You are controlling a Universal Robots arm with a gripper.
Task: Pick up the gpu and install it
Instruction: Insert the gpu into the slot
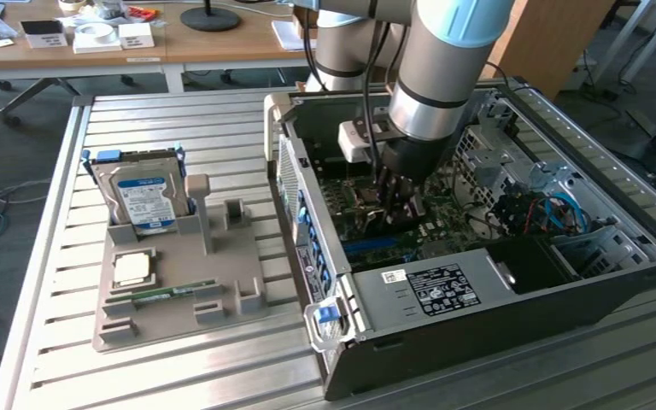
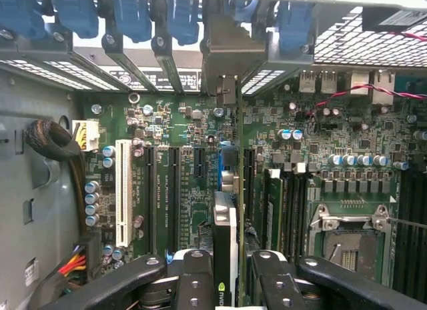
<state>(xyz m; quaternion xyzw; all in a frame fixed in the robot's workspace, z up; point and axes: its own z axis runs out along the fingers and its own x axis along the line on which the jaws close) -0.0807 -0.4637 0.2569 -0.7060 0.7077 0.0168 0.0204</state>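
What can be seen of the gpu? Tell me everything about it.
The gpu stands on edge between the gripper's black jaws, which are shut on it, seen edge-on in the wrist view. It looks like a thin dark card with a pale face bearing a small green logo. It is held above the green motherboard inside the open computer case, roughly in line with the long expansion slots. Whether its lower edge has entered a slot cannot be told.
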